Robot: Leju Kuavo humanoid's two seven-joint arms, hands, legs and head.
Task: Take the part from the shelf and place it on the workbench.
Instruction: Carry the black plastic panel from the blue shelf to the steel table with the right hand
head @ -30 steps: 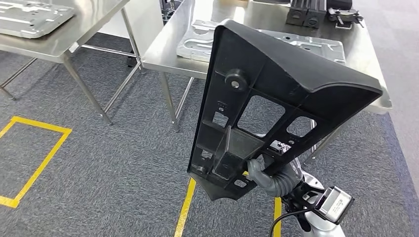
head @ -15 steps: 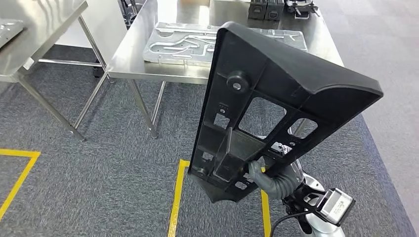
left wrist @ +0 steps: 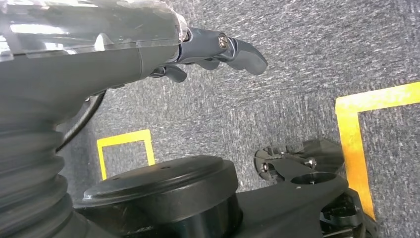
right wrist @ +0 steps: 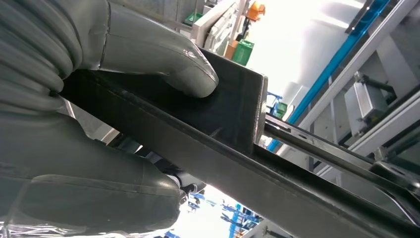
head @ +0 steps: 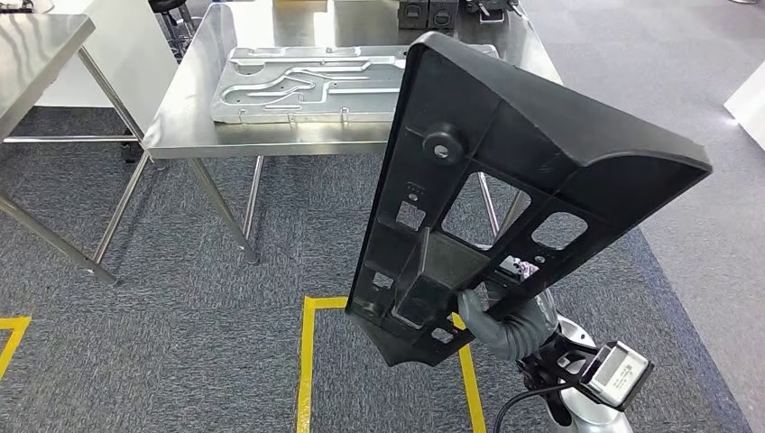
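Note:
A large black plastic part [head: 505, 162], a ribbed panel with cut-outs and a round boss, stands tilted in front of me. My right hand [head: 492, 320] grips it at its lower edge. In the right wrist view the thumb [right wrist: 148, 54] presses on a black rib of the part [right wrist: 228, 109]. The steel workbench [head: 180, 135] stands ahead beyond the part, with a silver stamped metal plate [head: 307, 81] lying on it. My left hand [left wrist: 213, 47] hangs over the carpet with its fingers apart and nothing in them.
A second steel table [head: 36, 45] stands at the left. Yellow tape [head: 307, 361] marks a box on the grey carpet below me. Dark fixtures [head: 428, 13] sit at the bench's far end. A white object [head: 749, 99] shows at the right edge.
The whole view has shifted: the workbench now sits further left and lower in the picture, more squarely ahead. The part stays in my right hand in the same pose.

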